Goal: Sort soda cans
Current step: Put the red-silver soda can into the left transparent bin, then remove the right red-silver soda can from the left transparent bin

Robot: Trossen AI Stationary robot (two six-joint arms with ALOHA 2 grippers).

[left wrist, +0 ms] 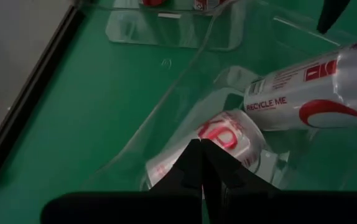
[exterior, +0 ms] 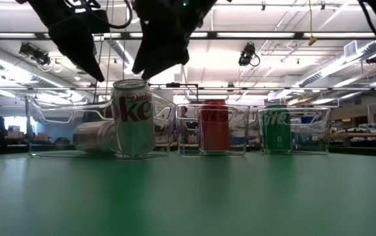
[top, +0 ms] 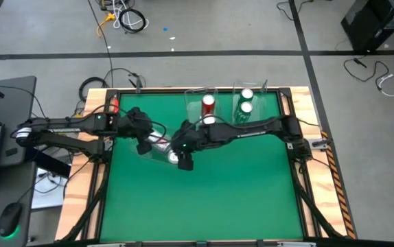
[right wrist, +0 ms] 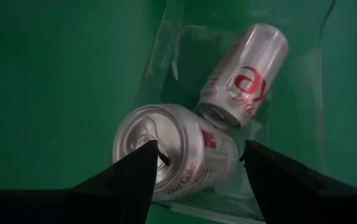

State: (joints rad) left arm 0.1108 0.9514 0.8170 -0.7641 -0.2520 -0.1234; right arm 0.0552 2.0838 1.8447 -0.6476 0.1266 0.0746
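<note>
Silver cans: one upright at lower centre between the right gripper's spread, released fingers; next, closing. Left gripper clenched, empty.

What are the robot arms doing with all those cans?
They are sorting soda cans into clear bins. Two red cans share one bin and two green cans share another. The right gripper hangs open over an upright silver can, with one finger by its top. A second silver can lies on its side in the clear bin beside it. The left gripper is shut, holds nothing, and waits above that bin.
</note>
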